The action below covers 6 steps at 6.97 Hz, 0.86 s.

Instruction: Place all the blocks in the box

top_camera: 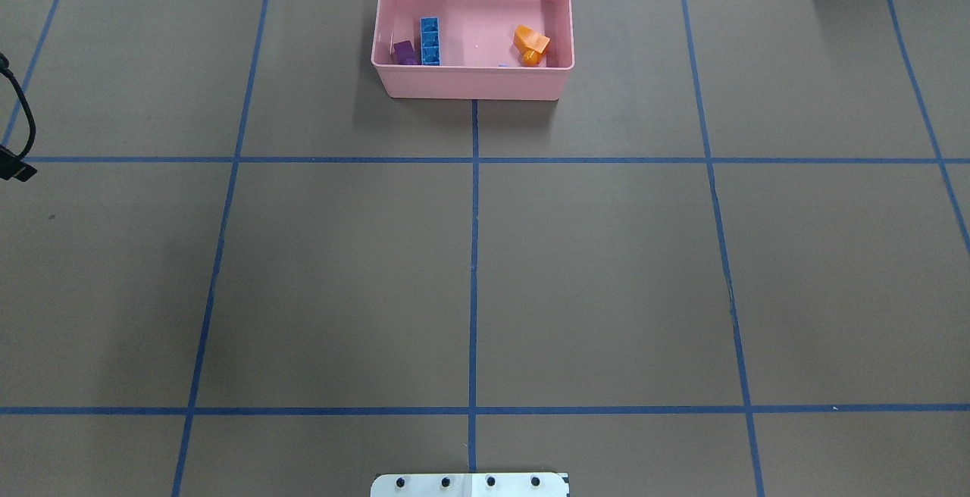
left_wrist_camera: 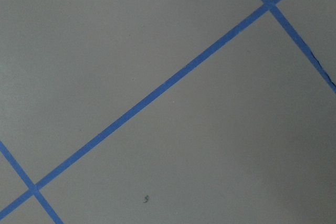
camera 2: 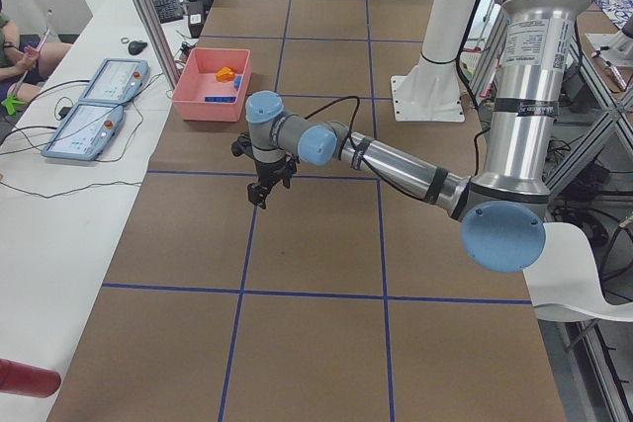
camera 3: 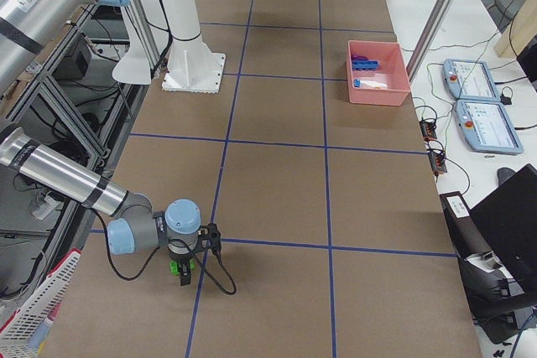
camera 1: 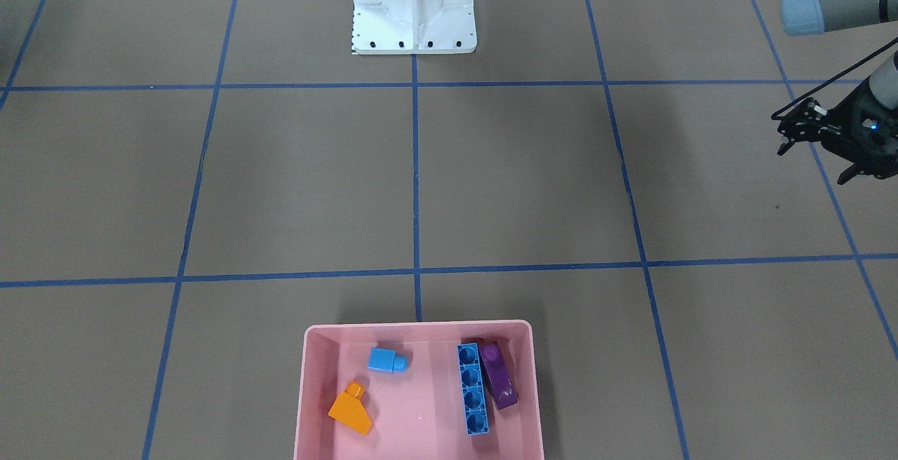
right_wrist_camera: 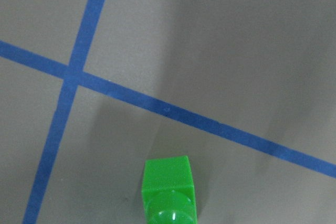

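Note:
The pink box [camera 1: 306,383] holds the orange sloped brick [camera 1: 351,409], the small blue cube [camera 1: 386,360], the long blue brick [camera 1: 473,390] and the purple brick [camera 1: 499,374]. The box also shows at the far edge in the overhead view [top_camera: 470,86]. The small green brick [right_wrist_camera: 168,190] is far from the box, right under my right gripper [camera 3: 180,264]. I cannot tell whether that gripper is open or shut. My left gripper [camera 1: 814,162] is open and empty above bare table.
The white robot base [camera 1: 414,8] stands at the table's middle back. Blue tape lines [top_camera: 474,254] divide the brown table. Two control pendants [camera 3: 478,98] and cables lie on the side bench beyond the box.

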{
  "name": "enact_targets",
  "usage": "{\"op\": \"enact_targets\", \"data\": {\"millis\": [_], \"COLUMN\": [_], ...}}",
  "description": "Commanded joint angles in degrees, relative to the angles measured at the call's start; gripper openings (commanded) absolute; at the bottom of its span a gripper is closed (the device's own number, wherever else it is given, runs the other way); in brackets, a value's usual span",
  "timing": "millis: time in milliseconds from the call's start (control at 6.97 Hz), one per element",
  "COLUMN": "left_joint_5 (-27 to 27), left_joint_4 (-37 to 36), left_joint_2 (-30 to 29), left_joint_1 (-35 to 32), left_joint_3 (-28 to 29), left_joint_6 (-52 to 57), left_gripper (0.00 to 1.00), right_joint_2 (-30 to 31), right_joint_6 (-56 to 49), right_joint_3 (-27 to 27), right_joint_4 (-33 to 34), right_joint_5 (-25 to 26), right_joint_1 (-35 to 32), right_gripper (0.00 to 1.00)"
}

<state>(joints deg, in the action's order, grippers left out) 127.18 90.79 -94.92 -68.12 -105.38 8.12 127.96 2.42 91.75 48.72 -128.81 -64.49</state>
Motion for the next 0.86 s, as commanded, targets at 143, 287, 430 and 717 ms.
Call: {"op": "enact_targets", "data": {"millis": [143, 287, 430, 717], "left_joint_5": [0.00, 0.00, 0.00, 0.09], "left_joint_4": [0.00, 0.00, 0.00, 0.00], "left_joint_2": [0.00, 0.00, 0.00, 0.00], "left_joint_1": [0.00, 0.00, 0.00, 0.00], "left_joint_3": [0.00, 0.00, 0.00, 0.00], "left_joint_6": [-0.03, -0.03, -0.03, 0.05], "left_gripper": [1.00, 1.00, 1.00, 1.00], "right_joint_2": [-0.34, -0.43, -0.51, -0.52], "right_joint_6": [0.65, 1.09, 1.97, 2.50], "right_joint_3": [-0.16, -0.25, -0.16, -0.25], "right_joint_4": [0.06, 0.06, 0.06, 0.06], "right_joint_5": [-0.13, -1.61, -3.01, -3.12], "right_joint_1": [1.20, 1.29, 1.29, 1.29], "right_gripper": [0.69, 0.61, 0.60, 0.60]}}
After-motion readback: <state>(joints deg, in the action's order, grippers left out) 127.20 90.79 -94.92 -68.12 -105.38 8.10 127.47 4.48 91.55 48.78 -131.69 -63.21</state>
